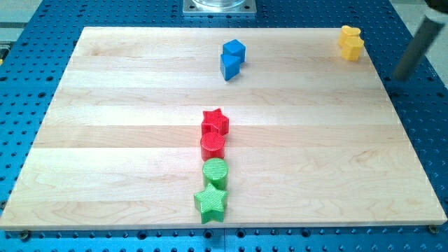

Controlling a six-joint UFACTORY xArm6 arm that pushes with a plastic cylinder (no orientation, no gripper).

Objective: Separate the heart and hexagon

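Two yellow blocks stand pressed together at the board's top right corner, one [348,33] just above the other [353,49]. The upper one is the heart and the lower one the hexagon. My rod comes in blurred from the view's top right. My tip [400,75] is off the board's right edge, over the blue perforated base. It is to the right of and a little below the yellow pair, not touching it.
A blue cube [235,50] touches another blue block [228,67] at top centre. A red star [215,122], red cylinder [213,145], green cylinder [215,171] and green star [211,202] form a column at bottom centre. The wooden board [105,140] lies on the blue base.
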